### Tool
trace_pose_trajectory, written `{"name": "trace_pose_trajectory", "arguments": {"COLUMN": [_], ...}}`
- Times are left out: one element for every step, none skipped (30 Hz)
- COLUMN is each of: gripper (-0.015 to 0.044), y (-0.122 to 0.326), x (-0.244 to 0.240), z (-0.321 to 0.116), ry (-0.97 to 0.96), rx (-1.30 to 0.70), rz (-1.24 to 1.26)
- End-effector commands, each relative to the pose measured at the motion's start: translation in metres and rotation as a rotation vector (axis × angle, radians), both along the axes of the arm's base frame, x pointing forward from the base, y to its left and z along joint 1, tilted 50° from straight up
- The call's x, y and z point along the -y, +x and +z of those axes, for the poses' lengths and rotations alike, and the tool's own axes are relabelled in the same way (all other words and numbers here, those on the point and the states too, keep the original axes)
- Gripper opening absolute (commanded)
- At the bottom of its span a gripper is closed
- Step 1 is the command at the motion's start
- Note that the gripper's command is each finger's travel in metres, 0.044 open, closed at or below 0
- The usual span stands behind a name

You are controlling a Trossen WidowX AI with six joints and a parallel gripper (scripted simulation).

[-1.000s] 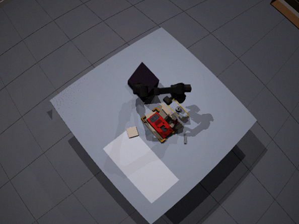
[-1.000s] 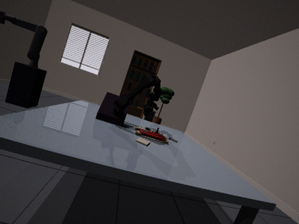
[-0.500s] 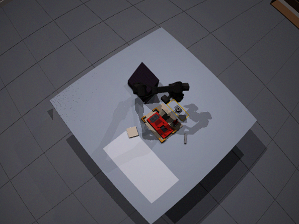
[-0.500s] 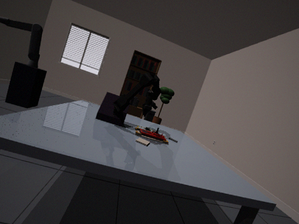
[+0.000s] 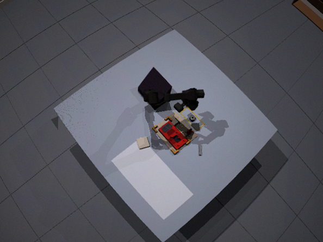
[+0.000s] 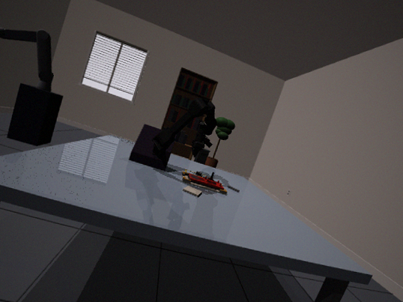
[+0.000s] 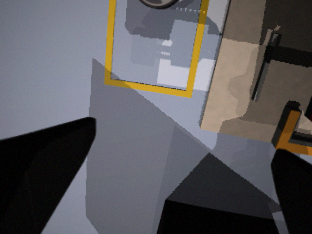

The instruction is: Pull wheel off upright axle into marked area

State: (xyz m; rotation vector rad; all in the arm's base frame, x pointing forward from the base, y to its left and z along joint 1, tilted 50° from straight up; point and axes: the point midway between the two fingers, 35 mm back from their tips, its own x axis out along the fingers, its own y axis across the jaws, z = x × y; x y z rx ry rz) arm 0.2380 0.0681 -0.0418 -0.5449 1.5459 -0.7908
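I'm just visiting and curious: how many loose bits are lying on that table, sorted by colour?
Red: 1, the red block on the tan board.
Grey: 2, the wheel inside the yellow outline, and a small bar.
Tan: 1, a small tile.
Total: 4.

Tan block on table; small grey bar beside red chassis.
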Motion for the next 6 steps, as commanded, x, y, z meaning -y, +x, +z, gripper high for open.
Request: {"name": "trace_pose_trajectory", "arguments": {"gripper": [0.0440,0.0440,0.0440,0.0440,0.0440,0.0440], "y": [-0.0009,-0.0009,-0.0009,-0.0009,-0.0009,-0.0009], "x": [0.0001,0.0001,0.0001,0.0001,0.0001,0.0001], "z": [0.0001,0.0001,0.0001,0.0001,0.0001,0.0001], "ry": [0.000,0.000,0.000,0.000,0.000,0.000], "rx": [-0.001,-0.001,-0.001,-0.001,-0.001,-0.001], "rz": [-0.005,-0.005,-0.005,-0.005,-0.005,-0.005]}}
